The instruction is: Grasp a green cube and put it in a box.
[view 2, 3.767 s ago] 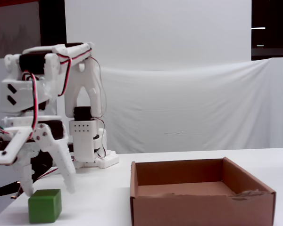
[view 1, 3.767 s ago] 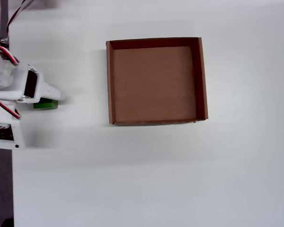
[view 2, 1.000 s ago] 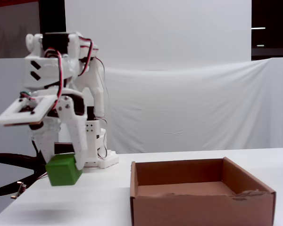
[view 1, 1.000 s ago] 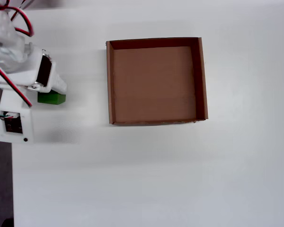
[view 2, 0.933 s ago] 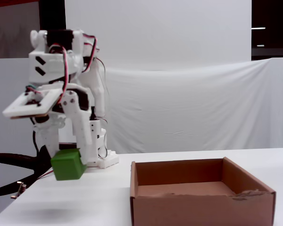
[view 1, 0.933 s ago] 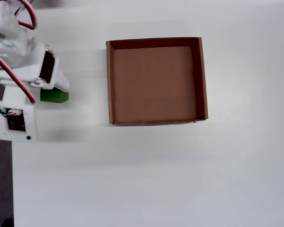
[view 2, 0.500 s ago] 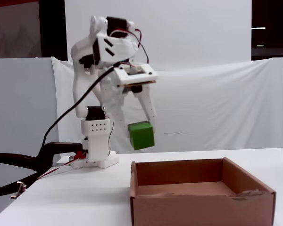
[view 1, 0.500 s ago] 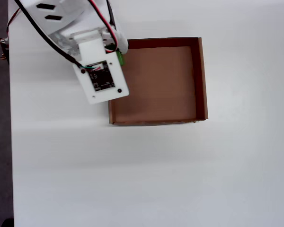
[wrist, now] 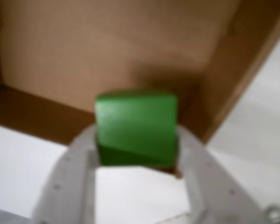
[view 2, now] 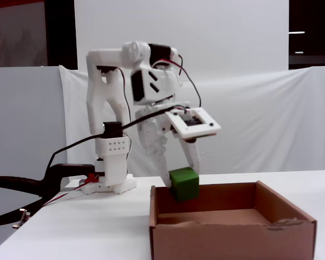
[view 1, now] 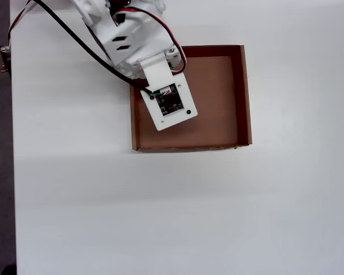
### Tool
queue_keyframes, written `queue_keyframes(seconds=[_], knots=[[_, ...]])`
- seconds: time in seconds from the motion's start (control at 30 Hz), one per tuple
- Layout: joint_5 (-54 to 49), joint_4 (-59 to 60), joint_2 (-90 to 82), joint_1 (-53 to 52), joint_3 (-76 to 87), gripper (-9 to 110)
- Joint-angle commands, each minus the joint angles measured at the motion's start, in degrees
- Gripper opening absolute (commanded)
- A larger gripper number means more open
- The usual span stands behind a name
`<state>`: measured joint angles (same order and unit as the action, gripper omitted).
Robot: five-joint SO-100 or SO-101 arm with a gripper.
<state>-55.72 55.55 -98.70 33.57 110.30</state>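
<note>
Gripping tilted green cube point(view 2: 184, 184), tool point(wrist: 136, 154) above box point(view 2: 292, 216) corner

arm point(view 2: 151, 76): bent forward, wrist pitched down | fingers point(wrist: 77, 186): closed around load

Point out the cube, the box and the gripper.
cube point(view 2: 184, 184), fixed view, on its front face.
box point(view 2: 233, 242), fixed view, on its front wall.
gripper point(wrist: 136, 156), wrist view, midway between the fingertips clamping the cube.
</note>
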Motion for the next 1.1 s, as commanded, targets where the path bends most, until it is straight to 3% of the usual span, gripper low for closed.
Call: queue_keyframes(seconds=[0.0,0.17,0.83,1.07], knots=[[-0.53,-3.43,0.53,-1.23,1.14,13],[-0.53,-8.96,3.6,-1.93,3.69,13],[-0.09,-9.67,4.04,-0.09,5.71,16],[0.0,-9.14,2.9,0.0,5.89,27]])
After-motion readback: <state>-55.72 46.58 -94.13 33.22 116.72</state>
